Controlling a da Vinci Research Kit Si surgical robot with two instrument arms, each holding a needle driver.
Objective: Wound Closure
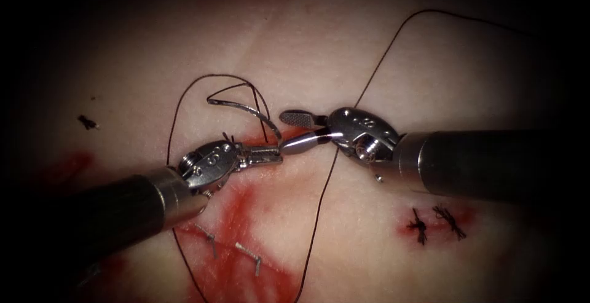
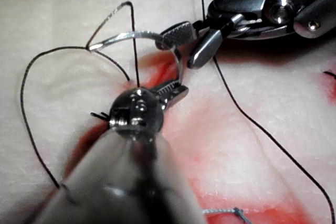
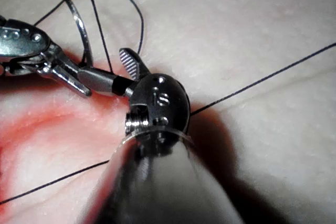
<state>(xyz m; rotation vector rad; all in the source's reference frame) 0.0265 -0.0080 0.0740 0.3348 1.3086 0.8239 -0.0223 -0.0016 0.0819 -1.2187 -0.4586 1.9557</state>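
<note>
Left steel needle driver (image 1: 270, 153) clamped curved silver needle (image 1: 246, 107) near its end, clear of pale pork tissue (image 1: 430, 82). Right steel driver (image 1: 301, 132) gaped wide, empty, beside dark thread (image 1: 319, 217); regrasp best square on needle body.

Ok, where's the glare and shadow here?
Endoscope view: dark edges, glare on the right tool, jaws open, empty. Left wrist view: glare on the left tool, gripping the needle near one end, clear of the tissue. Right wrist view: shadow beside the right tool.
</note>
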